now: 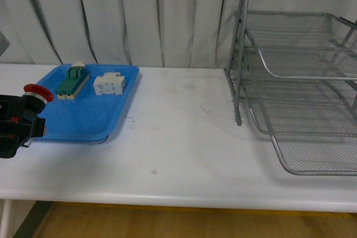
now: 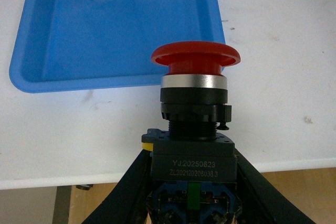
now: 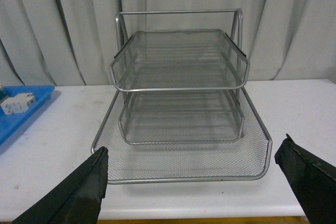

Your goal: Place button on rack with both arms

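Button [image 2: 195, 77] clamped by body in left tool [image 2: 192, 174], right tool [image 3: 191, 150] spread wide facing rack [image 3: 178, 88]

- Blue tray [image 1: 83, 116] sits on the left part of the white table [image 1: 184, 137], near its back edge.
- Green switch [image 1: 72, 82] and white block [image 1: 109, 85] lie side by side at the tray's far end, a little apart, switch further left.
- Pale pleated curtain [image 1: 139, 20] hangs right behind the table.
- Wood floor [image 1: 167, 224] shows under the front edge.
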`<state>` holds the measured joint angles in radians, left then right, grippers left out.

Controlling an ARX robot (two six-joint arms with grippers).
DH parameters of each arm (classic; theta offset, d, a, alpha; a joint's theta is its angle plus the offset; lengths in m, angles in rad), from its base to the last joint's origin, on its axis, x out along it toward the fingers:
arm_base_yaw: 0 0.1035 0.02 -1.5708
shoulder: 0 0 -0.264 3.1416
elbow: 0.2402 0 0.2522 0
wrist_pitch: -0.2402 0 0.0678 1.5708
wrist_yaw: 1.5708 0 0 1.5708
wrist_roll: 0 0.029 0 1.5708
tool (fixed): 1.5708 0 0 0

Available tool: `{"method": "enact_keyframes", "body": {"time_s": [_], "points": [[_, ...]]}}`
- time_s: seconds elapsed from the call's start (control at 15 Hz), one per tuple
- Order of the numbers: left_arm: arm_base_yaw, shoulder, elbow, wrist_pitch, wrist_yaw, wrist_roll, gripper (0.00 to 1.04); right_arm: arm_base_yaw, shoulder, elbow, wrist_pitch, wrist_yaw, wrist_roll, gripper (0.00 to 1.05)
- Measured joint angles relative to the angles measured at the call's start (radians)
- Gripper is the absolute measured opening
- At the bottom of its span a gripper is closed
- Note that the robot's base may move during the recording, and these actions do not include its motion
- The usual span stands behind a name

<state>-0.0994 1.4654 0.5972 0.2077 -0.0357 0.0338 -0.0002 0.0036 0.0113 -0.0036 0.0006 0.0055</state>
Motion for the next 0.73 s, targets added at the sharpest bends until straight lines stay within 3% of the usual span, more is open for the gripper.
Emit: {"method": "enact_keyframes", "body": {"time_s": [0.73], "points": [[-0.018, 0.015, -0.016, 0.018, -0.012, -0.003, 0.36, 0.0, 0.0, 0.0, -0.001, 0.0, 0.0, 0.98]]}}
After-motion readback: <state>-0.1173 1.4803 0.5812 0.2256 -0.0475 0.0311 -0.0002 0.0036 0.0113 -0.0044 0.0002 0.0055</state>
